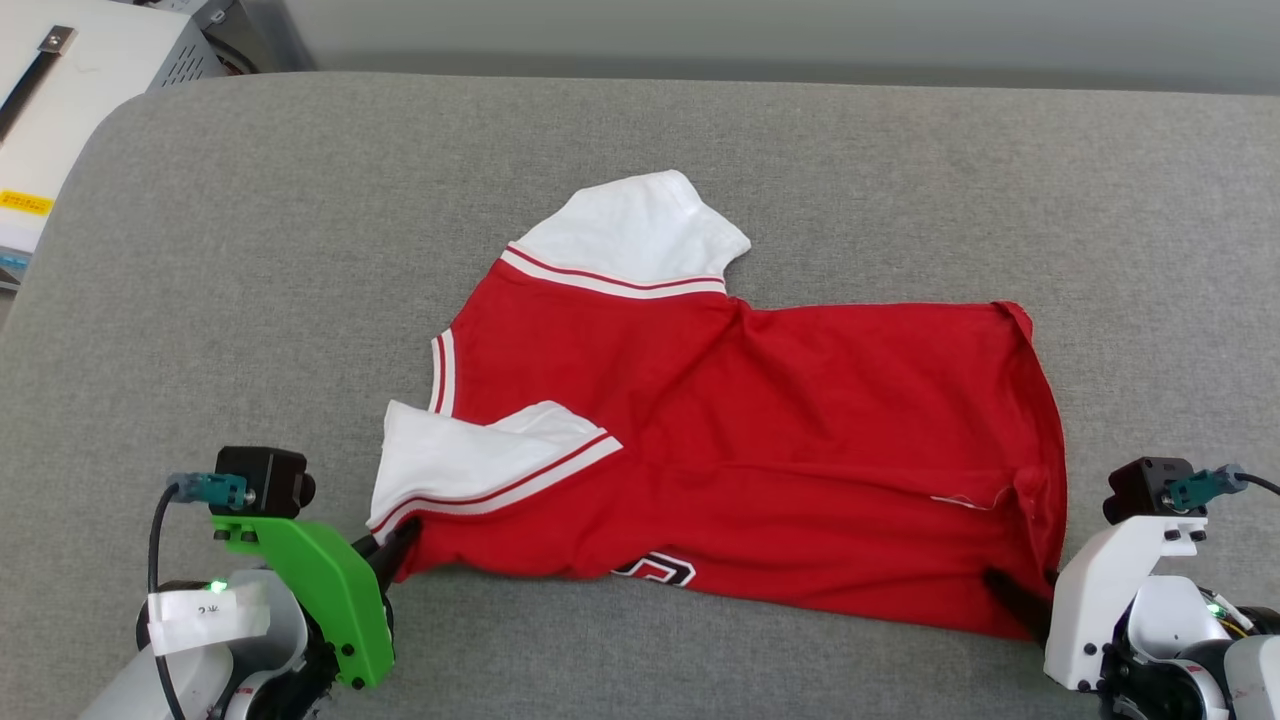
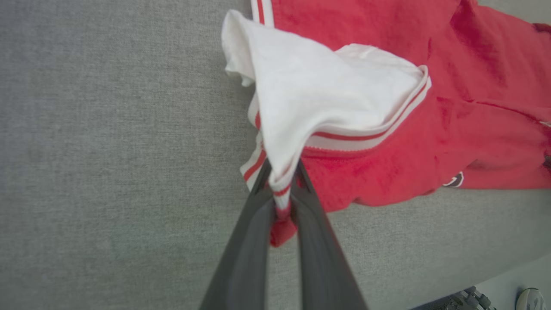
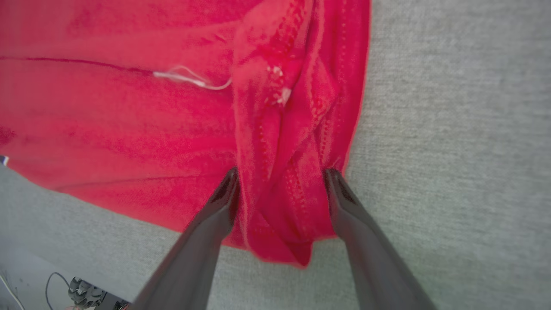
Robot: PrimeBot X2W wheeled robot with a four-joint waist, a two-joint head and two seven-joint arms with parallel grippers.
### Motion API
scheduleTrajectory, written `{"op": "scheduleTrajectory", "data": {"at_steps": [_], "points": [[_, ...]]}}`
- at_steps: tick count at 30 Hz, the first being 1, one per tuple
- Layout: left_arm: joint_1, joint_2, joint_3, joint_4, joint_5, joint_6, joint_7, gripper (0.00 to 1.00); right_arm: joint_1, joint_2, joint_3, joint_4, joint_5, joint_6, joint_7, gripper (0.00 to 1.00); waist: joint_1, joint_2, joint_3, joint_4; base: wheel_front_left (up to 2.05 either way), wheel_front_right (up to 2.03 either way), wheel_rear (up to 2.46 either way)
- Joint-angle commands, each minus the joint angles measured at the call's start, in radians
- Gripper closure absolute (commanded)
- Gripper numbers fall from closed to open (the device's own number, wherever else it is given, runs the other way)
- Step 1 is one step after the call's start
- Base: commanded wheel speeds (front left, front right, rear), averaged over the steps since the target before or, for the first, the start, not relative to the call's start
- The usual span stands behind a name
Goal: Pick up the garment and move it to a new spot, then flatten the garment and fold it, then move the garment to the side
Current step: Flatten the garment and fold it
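Across the middle of the grey cloth-covered tabletop [image 1: 200,250], the garment [image 1: 750,450] lies lengthwise, neck to the left and hem to the right. Its near edge hangs close to my two arms. That placement suits me: both near corners are within reach without bending the body forward.

The shirt is spread but not flat. Its far white sleeve [image 1: 640,225] sticks out towards the far side. The near white sleeve [image 1: 480,460] is flopped over onto the red body, and creases run across the chest. I judge the flattening step to be in hand, with folding not yet begun.

My left claw [image 2: 282,168] is clamped on the striped trim where the near sleeve meets the shoulder, cloth pinched tight between its fingers. I take this as the anchor for the left end.

My right claw [image 3: 282,172] stands with its fingers apart, straddling the bunched near-right hem corner but not squeezing it. It looks poised to pinch there, so that both ends can be drawn taut.

A sliver of the black, white-outlined lettering [image 1: 660,570] peeps out at the near edge, so the printed face is mostly underneath. A loose white thread [image 3: 189,79] lies near the hem.
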Motion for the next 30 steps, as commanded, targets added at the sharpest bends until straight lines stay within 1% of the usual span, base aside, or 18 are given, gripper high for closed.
{"op": "scheduleTrajectory", "data": {"at_steps": [1, 3, 5, 11, 16, 21, 23, 26, 30], "points": [[0.008, 0.000, 0.005, 0.003, 0.010, -0.001, -0.013, 1.00, 0.017, 0.032, 0.031, 0.053, 0.006, 0.000, 0.023, 1.00, 0.0000, 0.0000, -0.006, 0.002, 0.00, 0.00, 0.00], [0.020, 0.003, 0.004, 0.010, 0.018, 0.003, -0.025, 1.00, 0.010, 0.029, 0.030, 0.046, 0.012, 0.000, 0.015, 1.00, 0.0000, 0.0000, -0.029, -0.001, 0.00, 0.00, 0.00], [0.039, 0.010, 0.004, 0.010, 0.022, 0.008, -0.032, 1.00, 0.001, 0.013, 0.029, 0.026, 0.008, 0.000, 0.009, 1.00, 0.0000, 0.0000, -0.053, -0.005, 0.00, 0.00, 0.00], [0.097, 0.033, 0.009, -0.022, 0.020, 0.034, -0.037, 1.00, 0.013, -0.026, 0.028, -0.068, 0.019, 0.000, 0.025, 1.00, 0.0000, 0.0000, -0.134, -0.008, 0.00, 0.00, 0.00], [0.169, 0.063, 0.021, -0.067, 0.011, 0.079, -0.031, 1.00, 0.078, -0.050, 0.027, -0.137, 0.039, 0.000, 0.045, 1.00, 0.0000, 0.0000, -0.198, -0.004, 0.00, 0.00, 0.00], [0.257, 0.080, 0.025, -0.101, -0.018, 0.115, -0.018, 1.00, 0.168, -0.047, 0.005, -0.184, 0.050, 0.000, 0.066, 1.00, 0.0000, 0.0000, -0.231, 0.000, 0.00, 0.00, 0.00], [0.287, 0.074, 0.019, -0.098, -0.035, 0.120, -0.012, 1.00, 0.204, -0.035, -0.008, -0.193, 0.049, 0.000, 0.069, 1.00, 0.0000, 0.0000, -0.235, 0.001, 0.00, 0.00, 0.00], [0.313, 0.054, 0.003, -0.057, -0.052, 0.125, -0.003, 1.00, 0.252, -0.006, -0.031, -0.186, 0.038, 0.000, 0.060, 1.00, 0.0000, 0.0000, -0.230, 0.003, 0.00, 0.00, 0.00], [0.291, 0.005, -0.006, 0.013, -0.068, 0.093, -0.022, 1.00, 0.277, 0.028, -0.055, -0.145, 0.032, 0.000, 0.017, 1.00, 0.0000, 0.0000, -0.218, 0.005, 0.00, 0.00, 0.00]]}}
